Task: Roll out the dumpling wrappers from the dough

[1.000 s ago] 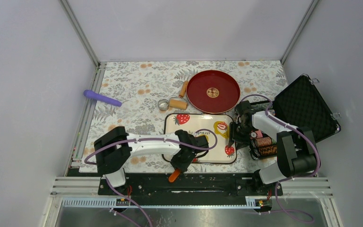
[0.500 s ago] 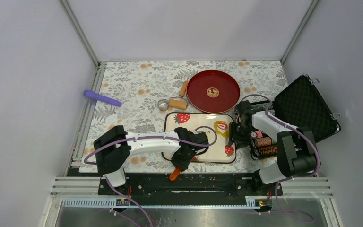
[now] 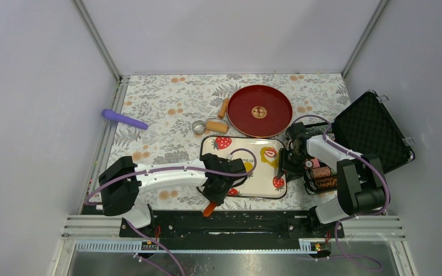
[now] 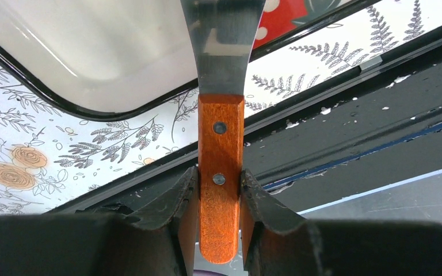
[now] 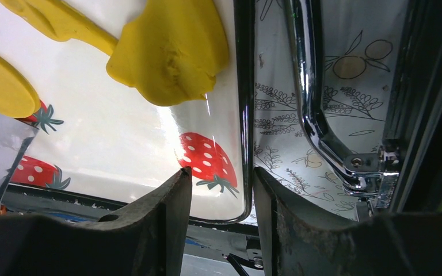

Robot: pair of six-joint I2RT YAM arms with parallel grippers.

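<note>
Scraper [image 4: 221, 132] held by its wooden handle in left gripper [image 4: 220, 178], blade over tray [image 4: 92, 52].
Dough [image 5: 172, 52] is spread beyond the blade, nearer right gripper [image 5: 221, 178], which is set astride the tray rim; clamping cannot be told.

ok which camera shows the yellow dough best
The right wrist view: the dough fills the top of the frame, close enough to show its creased surface on the tray. The top external view shows only small yellow bits from far off. The left wrist view shows none.
</note>
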